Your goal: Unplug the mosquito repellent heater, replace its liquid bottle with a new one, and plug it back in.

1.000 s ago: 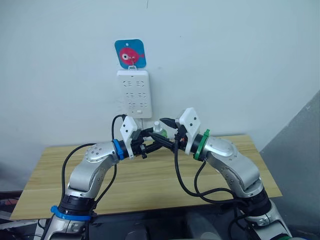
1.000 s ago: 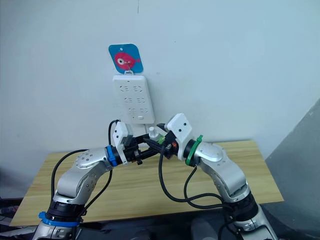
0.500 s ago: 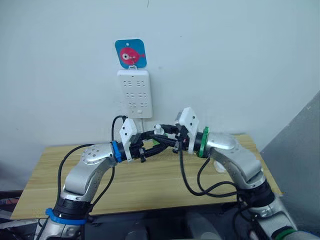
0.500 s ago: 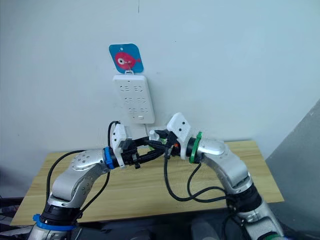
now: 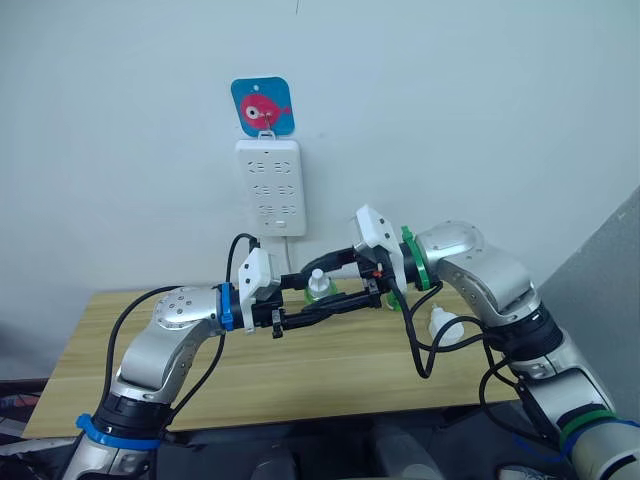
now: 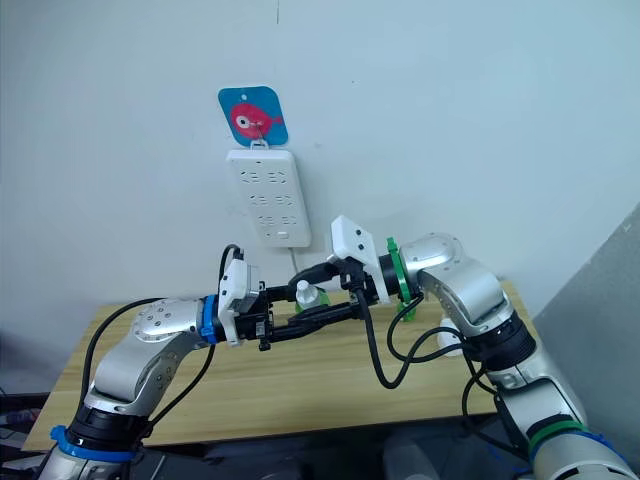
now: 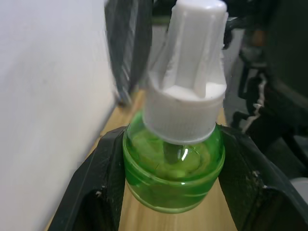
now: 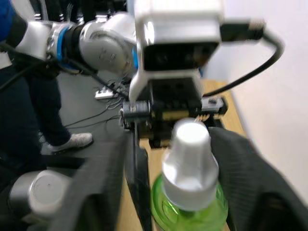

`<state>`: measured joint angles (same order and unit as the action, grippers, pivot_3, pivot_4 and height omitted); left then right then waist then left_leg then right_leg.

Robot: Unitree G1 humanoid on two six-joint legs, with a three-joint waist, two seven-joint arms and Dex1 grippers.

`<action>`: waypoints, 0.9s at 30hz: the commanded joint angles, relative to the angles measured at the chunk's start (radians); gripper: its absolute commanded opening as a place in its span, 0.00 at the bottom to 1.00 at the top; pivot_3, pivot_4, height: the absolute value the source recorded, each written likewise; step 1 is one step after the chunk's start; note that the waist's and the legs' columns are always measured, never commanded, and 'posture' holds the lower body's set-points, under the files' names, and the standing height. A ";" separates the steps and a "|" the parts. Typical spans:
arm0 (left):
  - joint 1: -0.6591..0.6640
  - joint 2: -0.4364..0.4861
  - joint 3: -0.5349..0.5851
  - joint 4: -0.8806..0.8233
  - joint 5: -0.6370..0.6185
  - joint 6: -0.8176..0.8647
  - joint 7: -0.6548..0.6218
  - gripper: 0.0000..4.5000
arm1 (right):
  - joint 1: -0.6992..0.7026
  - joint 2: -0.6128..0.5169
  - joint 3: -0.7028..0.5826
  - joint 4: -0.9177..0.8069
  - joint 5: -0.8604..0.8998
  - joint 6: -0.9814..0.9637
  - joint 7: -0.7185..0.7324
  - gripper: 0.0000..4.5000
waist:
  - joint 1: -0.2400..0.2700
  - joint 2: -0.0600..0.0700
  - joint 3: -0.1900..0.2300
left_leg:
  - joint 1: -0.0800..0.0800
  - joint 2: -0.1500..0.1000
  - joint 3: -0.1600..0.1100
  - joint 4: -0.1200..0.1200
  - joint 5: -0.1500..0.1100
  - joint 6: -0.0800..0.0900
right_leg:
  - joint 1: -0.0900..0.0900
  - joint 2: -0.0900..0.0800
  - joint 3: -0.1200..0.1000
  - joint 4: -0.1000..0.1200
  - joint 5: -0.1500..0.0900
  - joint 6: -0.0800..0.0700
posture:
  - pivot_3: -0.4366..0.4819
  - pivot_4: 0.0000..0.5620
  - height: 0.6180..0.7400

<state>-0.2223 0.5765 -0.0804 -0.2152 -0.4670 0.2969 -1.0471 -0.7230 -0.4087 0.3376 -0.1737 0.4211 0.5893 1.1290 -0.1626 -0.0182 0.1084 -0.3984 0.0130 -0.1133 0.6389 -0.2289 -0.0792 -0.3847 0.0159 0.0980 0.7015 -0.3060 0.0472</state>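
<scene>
Right arm's elbow has swung up and out right since a second ago.

Left gripper (image 7: 173, 161) is clamped on the clear green liquid bottle with a ribbed white cap (image 5: 317, 288), above the wooden table (image 5: 120, 350). Right gripper (image 8: 178, 183) is spread, with fingers flanking the cap.

Small white rounded heater (image 5: 443, 325) lies on the table at right, unplugged.

Step looks like uncapping the new bottle. Next, the right gripper closes on the cap and twists while the left gripper holds.

Count: two bottles, one heater, and one white wall power strip (image 5: 268, 187) with its sockets empty.
</scene>
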 commanded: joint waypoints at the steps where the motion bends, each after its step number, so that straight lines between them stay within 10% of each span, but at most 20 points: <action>1: 0.020 -0.033 0.043 -0.016 -0.015 0.014 0.071 0.51 | 0.071 -0.009 -0.100 -0.135 0.029 0.035 -0.114 0.71 | 0.003 0.000 0.000 | 0.000 0.000 0.000 0.000 0.000 0.000 | 0.000 0.000 0.000 0.000 0.000 0.000 | 0.35 0.13 1.00; 12: 0.052 -0.076 0.050 -0.047 -0.036 0.051 0.141 0.51 | 0.236 0.137 -0.034 -0.279 -0.088 0.038 -0.446 0.71 | -0.002 0.000 0.000 | 0.000 0.001 0.001 0.000 0.000 0.000 | 0.000 0.001 0.001 -0.002 0.000 0.000 | 0.31 0.14 1.00; 27: 0.033 -0.060 0.039 -0.030 0.002 0.002 0.101 0.51 | 0.201 0.142 -0.034 -0.159 -0.126 0.001 -0.443 0.71 | -0.003 0.000 0.000 | 0.000 0.000 0.001 -0.003 0.000 0.000 | 0.000 0.001 0.001 -0.004 0.000 0.000 | 0.33 0.12 1.00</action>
<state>-0.1844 0.5086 -0.0542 -0.2250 -0.4641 0.3216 -0.9362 -0.5050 -0.2626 0.3460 -0.3064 0.2712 0.5964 0.6792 -0.1652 -0.0180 0.1085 -0.3983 0.0135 -0.1124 0.6363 -0.2289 -0.0793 -0.3845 0.0164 0.0990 0.6978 -0.3060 0.0473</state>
